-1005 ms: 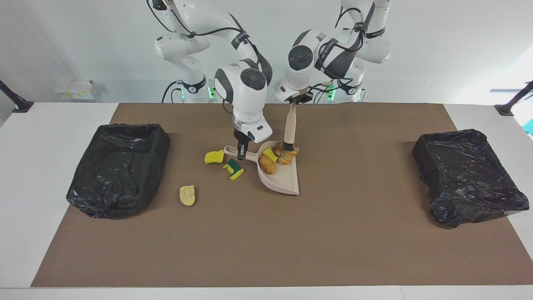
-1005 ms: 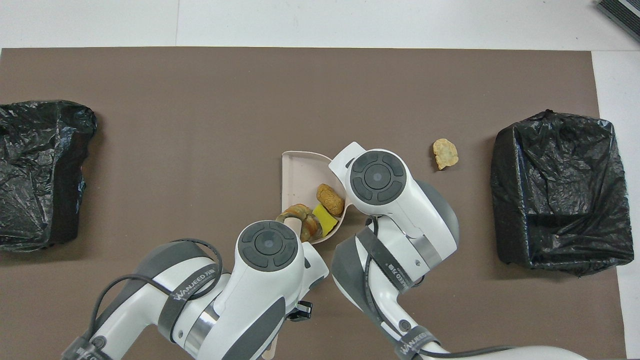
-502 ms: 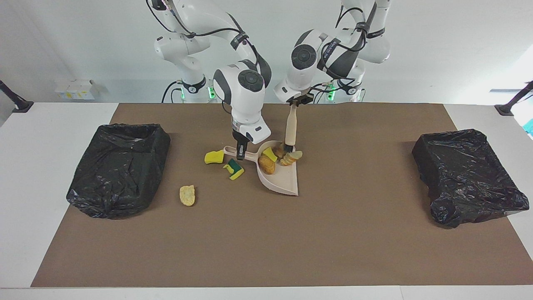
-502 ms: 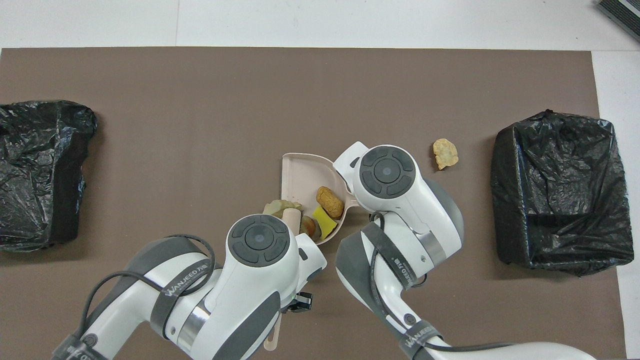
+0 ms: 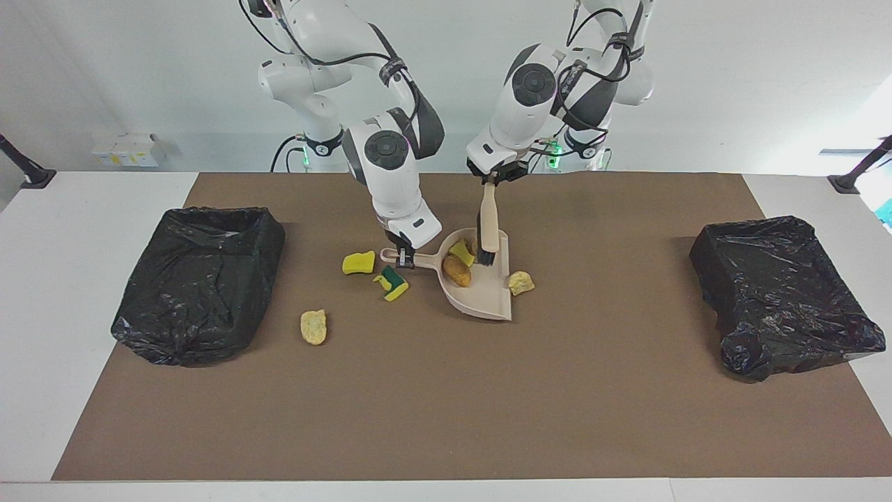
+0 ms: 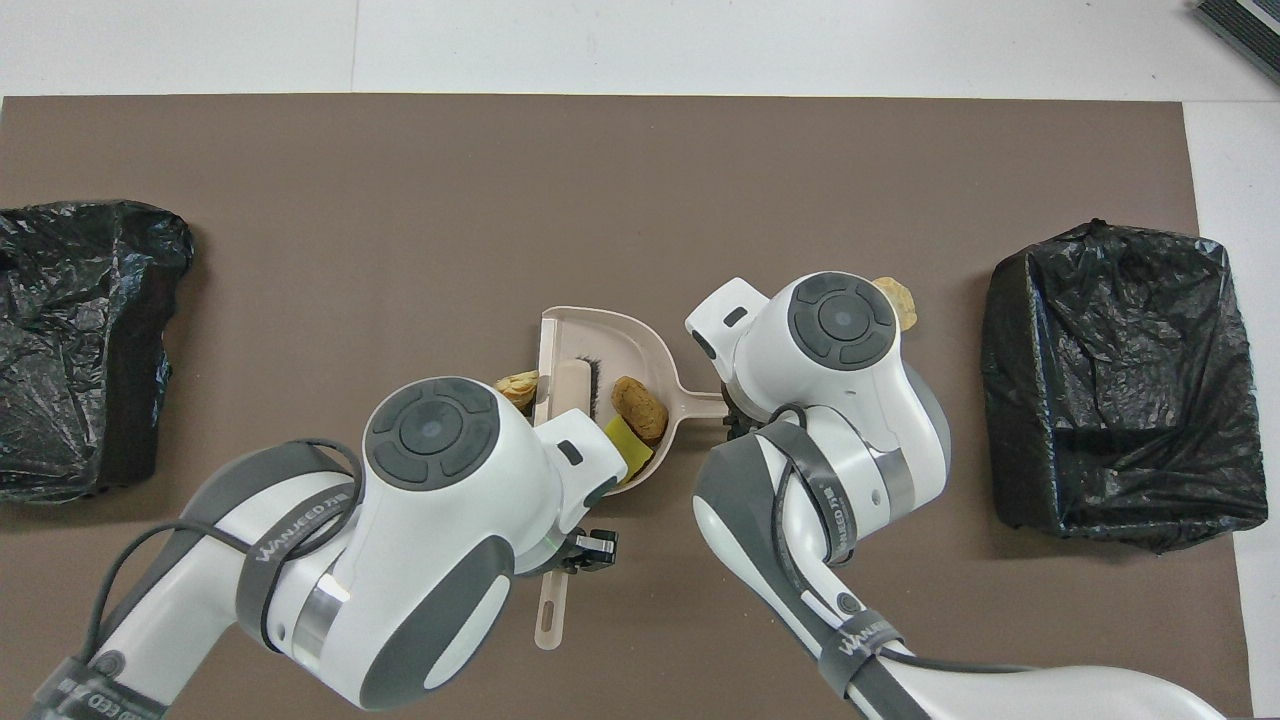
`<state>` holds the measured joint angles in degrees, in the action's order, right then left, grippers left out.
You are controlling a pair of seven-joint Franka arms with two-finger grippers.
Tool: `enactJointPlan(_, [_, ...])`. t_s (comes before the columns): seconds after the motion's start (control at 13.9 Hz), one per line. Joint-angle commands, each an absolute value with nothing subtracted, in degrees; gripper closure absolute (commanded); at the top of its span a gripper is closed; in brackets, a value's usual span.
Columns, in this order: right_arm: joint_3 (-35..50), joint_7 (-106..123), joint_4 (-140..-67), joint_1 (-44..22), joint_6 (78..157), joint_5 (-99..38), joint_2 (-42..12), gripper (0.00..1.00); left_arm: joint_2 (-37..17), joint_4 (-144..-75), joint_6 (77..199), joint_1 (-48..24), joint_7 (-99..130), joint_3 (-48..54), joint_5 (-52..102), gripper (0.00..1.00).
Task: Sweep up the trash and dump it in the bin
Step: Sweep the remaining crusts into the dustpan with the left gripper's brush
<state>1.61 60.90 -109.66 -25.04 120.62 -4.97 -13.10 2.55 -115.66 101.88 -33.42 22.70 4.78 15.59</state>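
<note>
brown matting covers the middle of the white table, and on it near the robots lies the beige dustpan, its open mouth turned toward the left arm's end and its handle pointing toward the right arm's end. the right gripper is down at that handle, its fingertips pinched together on it. the left gripper is pressed tight on the upper end of the beige brush, which slants over the pan with its black bristles facing the right arm's end. inside the pan, at the end nearer the robots, lie a golden-brown bread piece and a yellow sponge chunk, touching each other just beside the bristles. a pale crusty bread piece lies on the mat just outside the pan's mouth, on the side toward the left arm's end. beside the handle, toward the right arm's end, lie a yellow sponge piece and a yellow sponge with a green layer, close together but apart. another bread scrap lies alone, farther from the robots and nearer the black-lined bin at the right arm's end. a second black-lined bin stands at the left arm's end, well apart from the trash. in the overhead view the arms hide much of the pan's handle and the sponges beside it.
</note>
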Motion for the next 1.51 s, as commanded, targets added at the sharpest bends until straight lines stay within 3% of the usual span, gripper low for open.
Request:
enactJointPlan(0.0, [1.93,62.84,-111.18,-24.43,121.55,-7.12,-11.25,1.0,3.52,-115.58,101.78,-30.68,16.38,5.01,16.79,1.0])
enactJointPlan(0.72, [1.67,62.93,-113.9,-25.14,118.22,4.2,-8.79,1.0,2.29,-116.37,100.81,-16.63,-4.92,5.01,21.53,1.0])
enactJointPlan(1.22, [1.76,59.78,-114.96,-27.07,118.12,8.69,-9.31,1.0,-4.91,-116.98,100.72,-9.95,-10.18,4.83,21.97,1.0])
enactJointPlan(1.44, [1.85,54.86,-114.87,-29.09,119.35,9.31,-10.89,1.0,-5.45,-120.48,104.05,-10.1,-9.93,4.83,21.45,1.0])
